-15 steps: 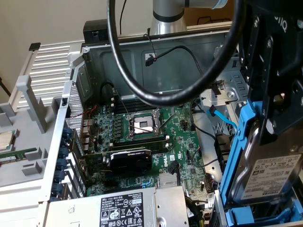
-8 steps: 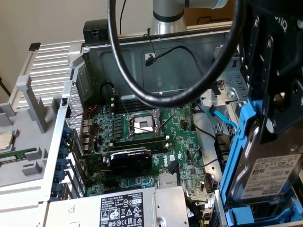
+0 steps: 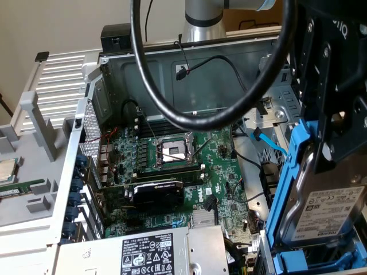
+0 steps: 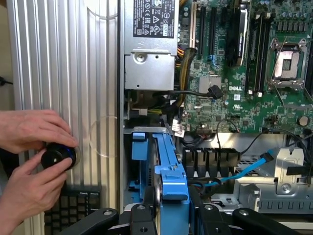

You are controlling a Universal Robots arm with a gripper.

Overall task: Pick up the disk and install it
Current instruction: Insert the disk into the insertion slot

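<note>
Half closed with the jaws on the disk [image 3: 331,213], clamped across the top of its blue carrier frame and holding it upright. Hung at four o'clock in the exterior view, low at the drive-bay side of the open computer case [image 3: 218,69], not yet seated as far as could be told. Seemed to call for a plumb, unhurried descent: frame square to the bay rails, no tilt, no twist in the grip. Judged the blue data cable [image 3: 268,143], near at eleven o'clock from the disk, the likeliest snag. Reckoned the thick black cable loop [image 3: 172,109], well apart at ten o'clock over the motherboard [image 3: 172,177], a lesser worry. Gave, in the exterior view, the white label face-on and the upright hang. Added, in the wrist view, the disk edge-on between the jaws' black links, and a person's hands [image 4: 34,129] wrapped round a black knob [image 4: 57,157] beside the ribbed side panel [image 4: 63,73].
</note>
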